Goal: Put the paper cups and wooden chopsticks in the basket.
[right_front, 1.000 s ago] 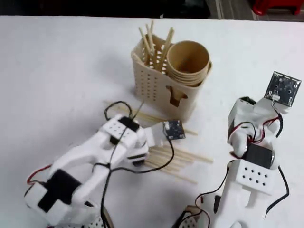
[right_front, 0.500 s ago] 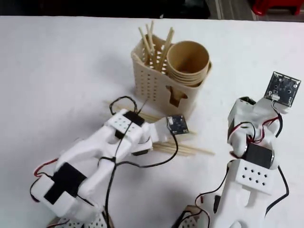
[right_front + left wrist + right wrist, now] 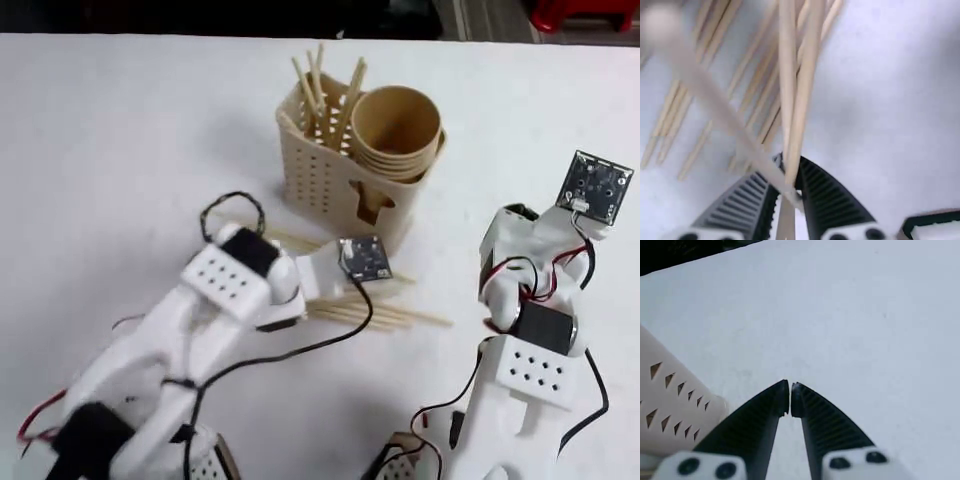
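A cream perforated basket [image 3: 325, 180] stands at the back middle of the table, holding stacked paper cups [image 3: 397, 128] and several upright wooden chopsticks [image 3: 322, 85]. Loose chopsticks [image 3: 400, 315] lie on the table just in front of it. The left arm [image 3: 235, 280] sits over the near end of that pile. In the left wrist view my left gripper [image 3: 790, 172] is shut on two chopsticks [image 3: 796, 90], with the loose pile [image 3: 715, 100] below. To the basket's right, my right gripper [image 3: 790, 396] is shut and holds nothing, just above bare table.
The basket wall [image 3: 670, 405] is close beside the right gripper. The right arm [image 3: 530, 320] stands at the front right, with cables trailing. The table is white, with open space at the left and far right.
The left arm swung and rose, and its wrist moved slightly toward the basket. The loose chopsticks still lie in a spread pile. The right arm stayed still.
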### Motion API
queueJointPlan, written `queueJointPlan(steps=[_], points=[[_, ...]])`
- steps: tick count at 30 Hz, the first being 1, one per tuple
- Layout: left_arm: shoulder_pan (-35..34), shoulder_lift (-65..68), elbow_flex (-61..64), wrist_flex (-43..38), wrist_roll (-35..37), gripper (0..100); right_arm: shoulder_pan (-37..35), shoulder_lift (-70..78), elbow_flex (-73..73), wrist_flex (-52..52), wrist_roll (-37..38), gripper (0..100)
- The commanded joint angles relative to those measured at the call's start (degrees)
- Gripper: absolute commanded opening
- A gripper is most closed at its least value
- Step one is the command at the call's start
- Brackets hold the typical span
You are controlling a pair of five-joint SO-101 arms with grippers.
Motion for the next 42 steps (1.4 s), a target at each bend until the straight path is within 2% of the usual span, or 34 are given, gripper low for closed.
queueJointPlan(steps=[1, 9, 16, 23, 31, 42], points=[[0.13, -10.51, -2.64, 5.98, -0.70, 2, 0.40, -0.04, -0.26, -1.10, -0.09, 1.9], [0.13, -24.04, -3.08, 12.13, -1.23, 2, 0.40, -0.04, -0.26, -1.10, -0.09, 1.9], [0.13, -28.97, -3.08, 9.32, -0.09, 2, 0.48, -0.04, -0.26, -1.10, -0.09, 1.9], [0.04, -30.11, -4.48, -0.09, 5.54, 2, 0.48, -0.04, -0.26, -1.10, -0.09, 1.9], [-3.12, -29.76, -16.53, -10.46, 13.71, 2, 0.48, -0.04, -0.26, -1.10, -0.09, 1.9], [-3.30, -29.67, -17.58, -37.89, 20.31, 2, 0.40, -0.04, 0.09, -1.10, -0.09, 1.9]])
